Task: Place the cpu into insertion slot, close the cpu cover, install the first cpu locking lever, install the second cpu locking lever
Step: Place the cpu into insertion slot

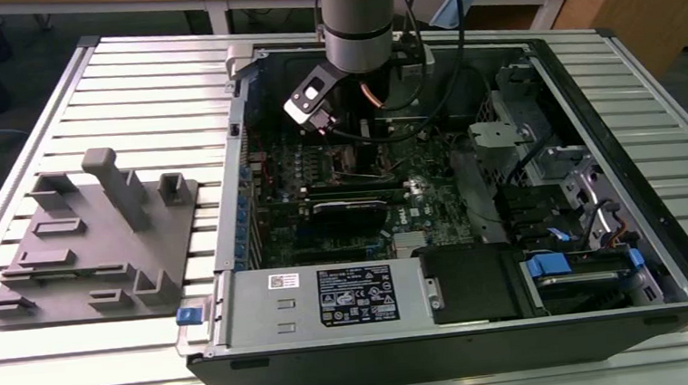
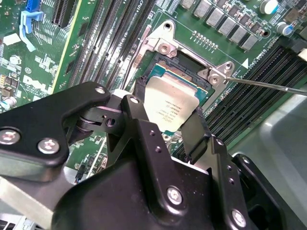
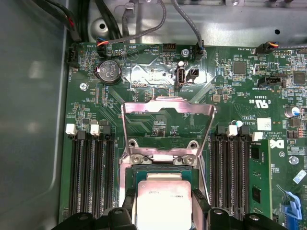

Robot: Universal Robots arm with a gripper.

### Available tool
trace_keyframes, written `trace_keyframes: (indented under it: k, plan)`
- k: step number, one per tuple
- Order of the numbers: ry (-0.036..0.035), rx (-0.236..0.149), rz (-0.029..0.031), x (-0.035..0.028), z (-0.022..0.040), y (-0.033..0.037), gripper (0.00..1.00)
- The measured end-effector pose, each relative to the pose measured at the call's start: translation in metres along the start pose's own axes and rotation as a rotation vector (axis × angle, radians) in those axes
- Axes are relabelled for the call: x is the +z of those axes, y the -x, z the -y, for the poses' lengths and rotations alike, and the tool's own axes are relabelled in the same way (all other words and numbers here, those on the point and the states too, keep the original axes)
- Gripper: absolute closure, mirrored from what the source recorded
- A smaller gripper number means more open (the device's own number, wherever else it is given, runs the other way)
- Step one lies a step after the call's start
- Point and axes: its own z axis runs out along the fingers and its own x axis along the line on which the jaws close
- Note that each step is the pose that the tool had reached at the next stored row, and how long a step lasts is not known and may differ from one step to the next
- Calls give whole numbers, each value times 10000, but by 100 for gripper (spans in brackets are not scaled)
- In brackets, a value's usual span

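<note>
The black 2-fingered gripper is clamped on the small square silvery-grey cpu, with 1 finger on each of 2 opposite edges. The chip hangs slightly tilted over the square silver-rimmed insertion slot. This is mid-board on the green circuit board, between 2 banks of long black slots. It has not seated yet. The thin silver cpu cover stands raised open.
</note>
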Motion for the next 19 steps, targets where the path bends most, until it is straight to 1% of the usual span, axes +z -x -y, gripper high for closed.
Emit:
trace_keyframes:
  k: [4, 7, 10, 12, 15, 18, 19]
  plan:
    - [11, -11, -3, 11, 0, 0, 46]
    - [54, -30, -3, 30, 3, 0, 46]
    - [74, -35, -3, 35, 5, 0, 46]
    - [120, -44, -4, 43, 10, 0, 46]
    - [131, -47, -3, 44, 12, 0, 46]
    - [157, -47, -2, 48, 39, 0, 46]
    - [168, -48, 9, 50, 50, 0, 46]
